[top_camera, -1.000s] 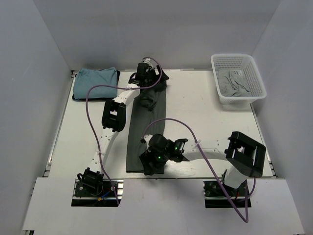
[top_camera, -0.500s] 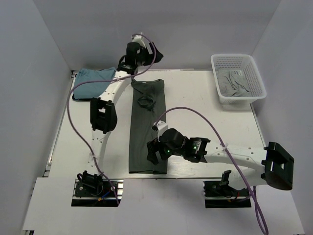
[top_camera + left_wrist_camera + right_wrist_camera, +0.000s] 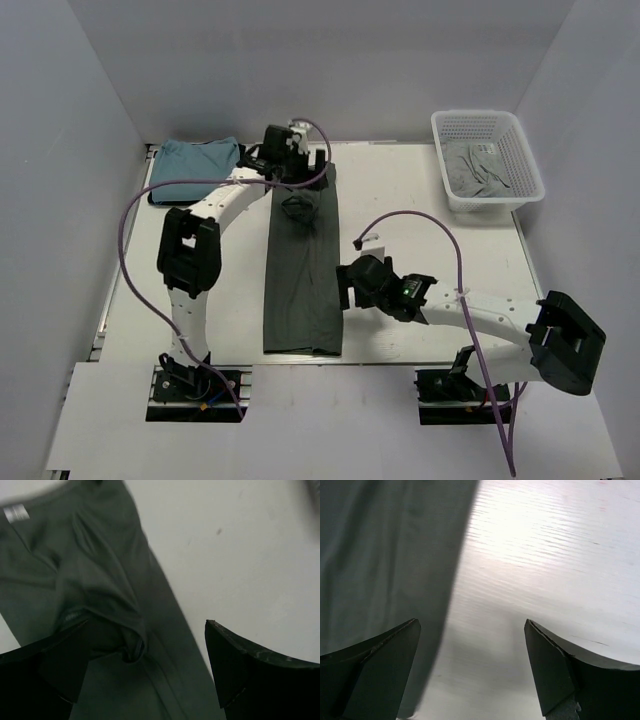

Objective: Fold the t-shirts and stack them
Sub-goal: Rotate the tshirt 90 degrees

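finds the left claw [image 3: 303,160] lower than half a second ago, down from beside the back wall to just above the collar end of the dark grey-green cotton t-shirt [image 3: 300,280]; spread wide, gripping nothing, hanging over a bunched sleeve [image 3: 125,640] in the left wrist view. finds the right claw [image 3: 352,283] shifted as well, off the lower part of the shirt and out to its right edge, fingers wide apart and empty, one side above dark cloth and the other above the bare white table [image 3: 420,220] in the right wrist view. leaves the shirt much as before: a long narrow strip flat on the table, left of centre, collar at the far end, hem close to the near edge, a small lump of cloth on it near the collar. places a folded light teal-blue t-shirt [image 3: 195,165] at the far left corner, well apart from the strip, with a dark layer showing under its near edge. places a white plastic mesh basket [image 3: 437,122] at the far right corner, holding crumpled pale grey t-shirts [image 3: 480,170]. traces purple cables [image 3: 130,240] looping beside both arms, the right one arching above the table near the right claw, touching no cloth. spots a small white tag [image 3: 15,514] inside the collar in the left wrist view, too blurred to read.
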Robot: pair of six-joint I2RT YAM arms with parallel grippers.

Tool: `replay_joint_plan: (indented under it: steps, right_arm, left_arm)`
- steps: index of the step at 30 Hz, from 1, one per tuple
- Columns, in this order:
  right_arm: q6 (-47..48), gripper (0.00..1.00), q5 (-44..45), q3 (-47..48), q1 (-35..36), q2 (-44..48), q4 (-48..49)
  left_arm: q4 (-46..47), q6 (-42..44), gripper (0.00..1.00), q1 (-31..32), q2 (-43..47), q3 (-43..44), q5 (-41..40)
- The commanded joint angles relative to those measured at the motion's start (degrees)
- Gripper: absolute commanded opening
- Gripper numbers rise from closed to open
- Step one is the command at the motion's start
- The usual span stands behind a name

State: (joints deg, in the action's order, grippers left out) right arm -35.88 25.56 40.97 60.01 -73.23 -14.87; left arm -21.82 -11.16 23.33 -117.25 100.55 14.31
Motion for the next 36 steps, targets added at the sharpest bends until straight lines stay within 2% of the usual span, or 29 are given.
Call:
replay_joint_plan:
  steps: [1, 6, 9, 10, 13, 17, 20, 21, 24, 28, 34, 36]
  right_arm:
    - [-0.95, 0.90, 5.55, -1.59, -1.56, 0.55, -0.86]
    - [-0.87, 0.90, 3.54, -2.30, -5.34, -0.59, 0.01]
    - [-1.38, 0.90, 1.25, -2.30, -6.83, -1.38, 1.07]
    - [-0.69, 0.90, 0.03, -2.47, -7.53, -1.39, 1.42]
    - [-0.07, 0.90, -1.74, -3.09, -8.24, -1.04, 2.57]
    - [0.28, 0.90, -3.15, -3.53, -9.12, -0.86, 3.01]
    - [0.46, 0.90, -3.94, -3.97, -9.56, -0.86, 3.62]
    - [0.55, 0.90, -4.38, -4.06, -9.56, -0.86, 3.71]
    - [0.63, 0.90, -5.43, -4.32, -10.00, -0.95, 4.41]
    - [1.25, 0.90, -7.19, -4.41, -10.09, -1.65, 5.03]
    - [2.21, 0.90, -8.25, -4.32, -10.17, -2.35, 5.47]
    - [2.22, 0.90, -8.42, -4.41, -10.17, -2.35, 5.65]
  left_arm:
    - [-4.10, 2.55, 1.00, 1.19, 0.98, -2.28, -3.83]
    - [-3.41, 3.25, 1.00, 4.17, 0.97, -7.29, -5.95]
    - [-4.79, 2.72, 1.00, 4.79, -2.44, -4.50, -11.22]
    - [-6.29, 1.94, 0.94, 4.79, -3.50, -3.36, -13.84]
    - [-5.43, 0.44, 0.85, 4.79, -5.53, -1.41, -15.97]
    - [-4.89, -0.79, 0.77, 4.79, -8.42, 0.87, -17.29]
    - [-6.48, -1.58, 0.64, 4.79, -9.48, 2.71, -18.95]
    - [-6.48, -2.20, 0.55, 4.79, -9.49, 2.72, -19.57]
    - [-4.73, -3.60, 0.46, 4.27, -8.00, 0.70, -18.80]
    - [-2.62, -5.62, 0.39, 3.12, -6.06, -2.37, -19.31]
    - [-0.32, -6.15, 0.39, 2.60, -3.34, -6.68, -18.79]
    - [-0.32, -6.68, 0.35, 2.07, -3.33, -6.69, -21.24]
